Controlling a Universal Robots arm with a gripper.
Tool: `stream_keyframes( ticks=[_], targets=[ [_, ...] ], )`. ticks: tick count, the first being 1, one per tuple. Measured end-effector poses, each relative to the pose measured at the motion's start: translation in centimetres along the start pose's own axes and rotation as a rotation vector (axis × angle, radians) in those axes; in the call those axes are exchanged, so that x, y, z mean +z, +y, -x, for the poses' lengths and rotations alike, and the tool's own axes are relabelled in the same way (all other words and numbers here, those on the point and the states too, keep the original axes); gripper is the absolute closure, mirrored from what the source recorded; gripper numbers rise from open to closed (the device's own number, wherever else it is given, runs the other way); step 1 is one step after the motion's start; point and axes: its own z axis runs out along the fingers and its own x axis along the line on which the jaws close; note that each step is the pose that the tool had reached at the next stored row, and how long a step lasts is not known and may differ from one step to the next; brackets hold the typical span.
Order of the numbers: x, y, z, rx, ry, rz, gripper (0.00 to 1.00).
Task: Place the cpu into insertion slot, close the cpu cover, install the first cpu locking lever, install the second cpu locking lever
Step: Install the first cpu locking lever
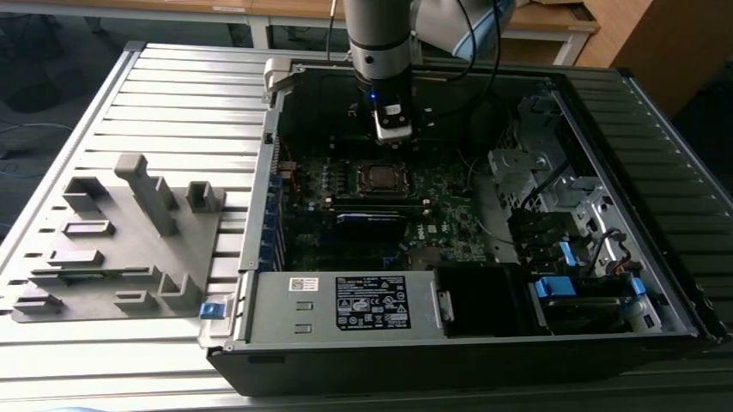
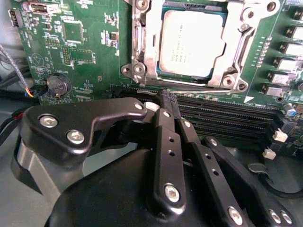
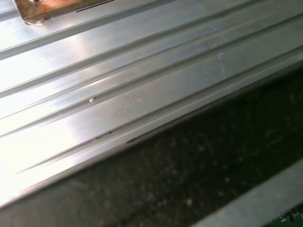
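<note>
- One cpu [image 2: 191,42] lies in the insertion slot [image 2: 138,28], with the cpu cover [image 2: 234,35] down.
- Gripper [image 2: 169,98] closed, its tips at the locking lever [image 2: 208,89].
- Best, I judge: press steadily so it cannot slip.

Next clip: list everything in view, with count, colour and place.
cpu: one, silver-grey, seated in the insertion slot
insertion slot: one, silver-rimmed, mid motherboard
cpu cover: one, silver, closed around the cpu
locking lever: one clear, thin silver, along the slot edge nearest the gripper
motherboard: one, green, inside the computer case
computer case: one, black, open, on the table
power supply: one, grey, at the case's near wall
fixture tray: one, grey, at the exterior view's left of the case
table: one, silver, slatted
arm: one, grey, reaching down into the case
gripper: one, black, shut, tips at the lever
</note>
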Motion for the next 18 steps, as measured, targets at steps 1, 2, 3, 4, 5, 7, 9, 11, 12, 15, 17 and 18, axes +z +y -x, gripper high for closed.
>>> stream_keyframes(
  ticks=[1, 2, 3, 4, 5, 7, 9, 11, 12, 15, 17, 18],
  targets=[
    [0.0, 0.03, -0.01, 0.0, -0.0001, 0.0001, 0.89],
    [0.0, 0.05, -0.03, 0.0, 0.0, 0.0, 0.89],
    [0.0, 0.06, -0.03, 0.0, 0.0001, -0.0001, 0.89],
    [0.0, 0.07, -0.03, 0.0, 0.0, 0.0001, 0.89],
    [0.0, 0.07, -0.03, 0.0, 0.0, 0.0001, 0.89],
    [0.03, 0.07, -0.05, -0.001, -0.0036, -0.0017, 0.89],
    [0.08, 0.06, -0.06, -0.002, -0.0077, -0.0029, 0.89],
    [0.16, 0.02, -0.12, -0.002, -0.0096, -0.0053, 0.89],
    [0.21, -0.01, -0.16, -0.003, -0.0104, -0.0069, 0.89],
    [0.34, -0.07, -0.26, -0.004, -0.0139, -0.0137, 0.89],
    [0.41, -0.1, -0.33, -0.005, -0.0165, -0.0189, 0.89],
    [0.45, -0.12, -0.36, -0.006, -0.0178, -0.0215, 0.89]
  ],
)
